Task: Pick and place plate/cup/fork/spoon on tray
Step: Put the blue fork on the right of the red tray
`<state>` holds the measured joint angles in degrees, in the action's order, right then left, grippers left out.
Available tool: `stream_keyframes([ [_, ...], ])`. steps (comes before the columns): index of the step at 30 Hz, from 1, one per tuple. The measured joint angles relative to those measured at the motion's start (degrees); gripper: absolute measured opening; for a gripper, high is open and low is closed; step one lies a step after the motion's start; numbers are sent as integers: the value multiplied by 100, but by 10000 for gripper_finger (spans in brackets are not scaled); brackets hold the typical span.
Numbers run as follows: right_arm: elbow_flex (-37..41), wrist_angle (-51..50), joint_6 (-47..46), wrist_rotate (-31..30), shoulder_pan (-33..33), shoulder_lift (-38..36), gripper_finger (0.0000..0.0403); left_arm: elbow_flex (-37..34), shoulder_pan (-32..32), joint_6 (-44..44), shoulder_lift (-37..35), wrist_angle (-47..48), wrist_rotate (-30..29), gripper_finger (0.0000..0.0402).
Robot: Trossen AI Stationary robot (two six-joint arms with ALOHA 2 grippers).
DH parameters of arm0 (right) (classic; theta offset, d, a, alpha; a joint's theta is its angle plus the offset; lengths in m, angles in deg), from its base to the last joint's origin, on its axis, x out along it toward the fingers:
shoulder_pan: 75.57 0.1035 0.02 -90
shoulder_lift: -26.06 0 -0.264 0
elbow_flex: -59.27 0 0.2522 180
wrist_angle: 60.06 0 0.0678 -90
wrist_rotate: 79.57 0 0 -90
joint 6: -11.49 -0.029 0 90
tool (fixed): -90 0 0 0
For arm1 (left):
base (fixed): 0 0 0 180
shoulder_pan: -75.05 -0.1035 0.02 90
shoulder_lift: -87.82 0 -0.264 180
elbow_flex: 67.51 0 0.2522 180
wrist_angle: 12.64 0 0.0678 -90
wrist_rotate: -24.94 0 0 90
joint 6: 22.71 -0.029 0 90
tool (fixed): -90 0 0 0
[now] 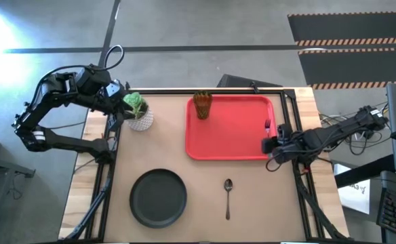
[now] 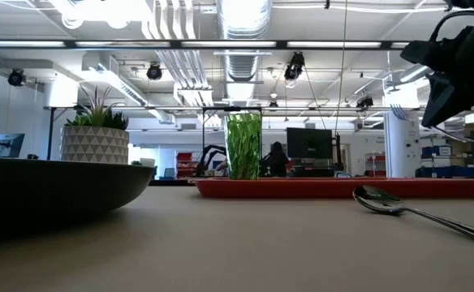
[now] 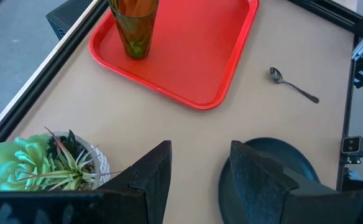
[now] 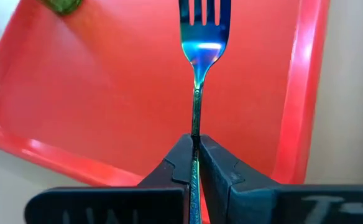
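The red tray (image 1: 228,132) lies at the table's far middle, and the green cup (image 1: 202,105) stands upright in its far left corner. My right gripper (image 1: 270,139) is over the tray's right edge, shut on the fork (image 4: 204,43). The dark plate (image 1: 158,197) and the metal spoon (image 1: 228,196) lie flat on the table near its front edge. My left gripper (image 3: 197,171) is open and empty at the far left, well above the plant pot (image 1: 140,115). My right gripper pinches the fork's thin handle (image 4: 196,138) between its two fingers, which lie along the handle. It comes from the table's right side. The tines (image 4: 204,11) stick out ahead of the fingertips over the tray's floor (image 4: 107,81).
The white pot with a green plant (image 3: 41,168) stands left of the tray, well below my left gripper. The low view shows the plate (image 2: 50,191), the spoon (image 2: 383,201), the cup (image 2: 243,146) and the tray (image 2: 342,188). Bare table lies between tray and plate.
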<state>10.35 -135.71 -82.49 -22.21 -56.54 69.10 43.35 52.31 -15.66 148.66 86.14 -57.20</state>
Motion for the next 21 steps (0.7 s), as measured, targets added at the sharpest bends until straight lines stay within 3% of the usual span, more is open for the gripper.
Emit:
stream_keyframes([
  [4,240,536,172,664,-260,60,8,0,2,0,11,-3,0,147],
  [10,631,1646,663,770,-732,51,8,0,2,-11,29,-7,-2,147],
  [21,698,2113,2158,1809,-2485,59,8,0,2,-52,23,-5,-7,147],
])
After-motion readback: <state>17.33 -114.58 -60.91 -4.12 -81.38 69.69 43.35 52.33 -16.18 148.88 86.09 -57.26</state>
